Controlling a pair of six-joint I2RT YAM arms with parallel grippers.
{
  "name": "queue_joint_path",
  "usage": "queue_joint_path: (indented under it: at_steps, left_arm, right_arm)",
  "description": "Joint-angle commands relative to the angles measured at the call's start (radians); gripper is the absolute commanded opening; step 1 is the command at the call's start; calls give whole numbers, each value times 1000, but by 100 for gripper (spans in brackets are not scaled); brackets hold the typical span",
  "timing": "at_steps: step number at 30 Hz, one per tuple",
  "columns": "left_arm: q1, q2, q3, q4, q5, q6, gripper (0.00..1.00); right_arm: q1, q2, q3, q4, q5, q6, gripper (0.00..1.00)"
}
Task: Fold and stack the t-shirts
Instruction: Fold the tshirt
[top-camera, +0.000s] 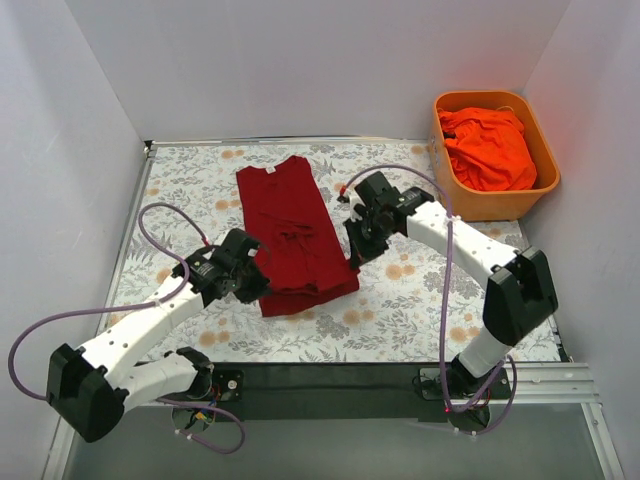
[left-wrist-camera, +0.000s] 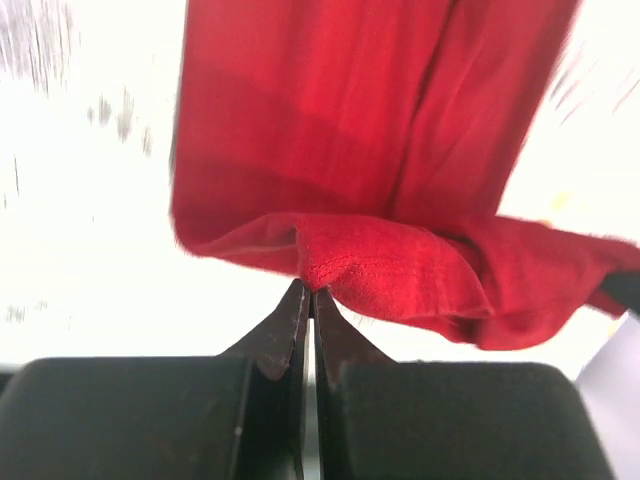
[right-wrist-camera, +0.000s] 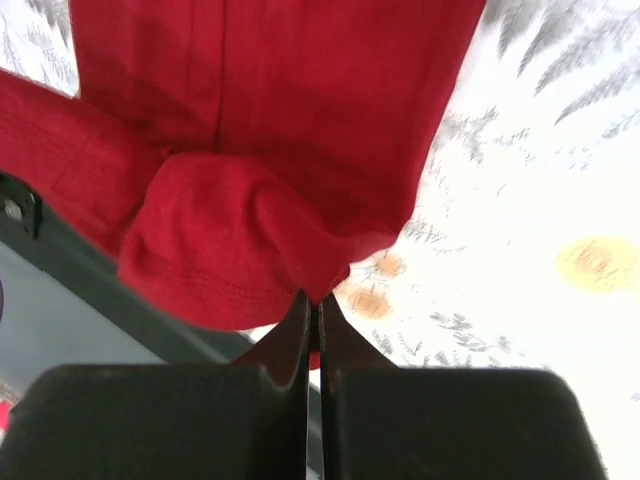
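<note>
The dark crimson red t-shirt (top-camera: 292, 232) lies folded lengthwise on the flowered table, collar at the far end. My left gripper (top-camera: 262, 283) is shut on its near left hem corner; in the left wrist view the left gripper (left-wrist-camera: 309, 292) pinches the stitched hem of the crimson t-shirt (left-wrist-camera: 380, 160). My right gripper (top-camera: 354, 258) is shut on the near right corner; in the right wrist view the right gripper (right-wrist-camera: 313, 298) pinches a bunched fold of the crimson t-shirt (right-wrist-camera: 270, 130). The near end is lifted a little. The bright orange-red t-shirt (top-camera: 488, 148) lies crumpled in the tub.
The rigid orange plastic tub (top-camera: 546, 177) stands at the far right corner. The flowered tablecloth (top-camera: 400, 310) covers the table. White walls close in the back and both sides. A black strip (top-camera: 330, 385) runs along the near edge between the arm bases.
</note>
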Motion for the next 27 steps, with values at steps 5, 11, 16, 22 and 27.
queue_joint_path:
  at_steps: [5,11,16,22,27]
  left_arm:
    - [137,76,73,274,-289,176,0]
    - [245,179,91,442,-249,296,0]
    - [263,256,74,525,-250,321,0]
    - [280,311,53,609,-262,345,0]
    - [292,349,24,647,-272,333,0]
  right_arm:
    - [-61,200,309,-13,5,-90,1]
    - [-94,385,521,-9,-2,-107,1]
    - [-114,468,624,-1,-5,-112,1]
    - [-130,541,658,39,-18,-115,1]
    - [-137,577,651,79,-24,-112,1]
